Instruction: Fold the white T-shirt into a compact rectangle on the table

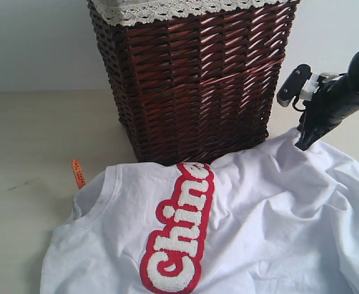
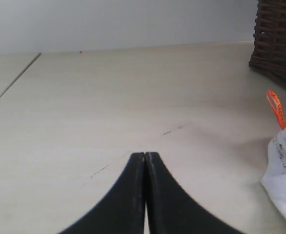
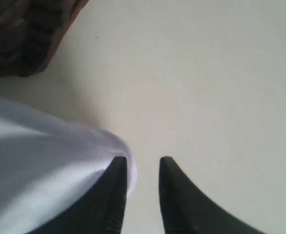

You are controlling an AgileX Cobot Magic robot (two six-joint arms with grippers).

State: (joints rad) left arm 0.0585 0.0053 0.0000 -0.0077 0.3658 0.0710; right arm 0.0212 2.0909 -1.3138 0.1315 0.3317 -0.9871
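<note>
White T-shirt (image 1: 259, 214) lies spread but rumpled on the pale surface (image 1: 32, 147). It fills the near part of the exterior view and reaches up to the foot of the dark wicker basket (image 1: 198, 79). The basket stands upright behind it, with a white lace trim (image 1: 167, 9) along its rim. Fuzzy white lettering (image 1: 179, 239) with a red outline runs on a slant across the chest. It reads "Chine", and whatever follows is out of sight. At the collar end, on the left of that view, a small orange neck tag (image 1: 78, 173) sticks out over bare surface.

On the right, the cloth rises into a creased peak right at the tip of the right pincer (image 1: 303, 145), which comes down at a slant from the upper right. In the right wrist view its jaws stand a little apart, and bare surface shows through the gap. A rounded edge of the white cloth lies against one of the fingers (image 3: 116, 190) on the outer side, with nothing clamped between the two.

The left pincer (image 2: 145, 155) is out of the exterior view. Its own camera shows both jaws pressed fully together with nothing held, well above bare surface. The shirt's collar, the orange tag and a corner of the basket sit well off to one side of it.
</note>
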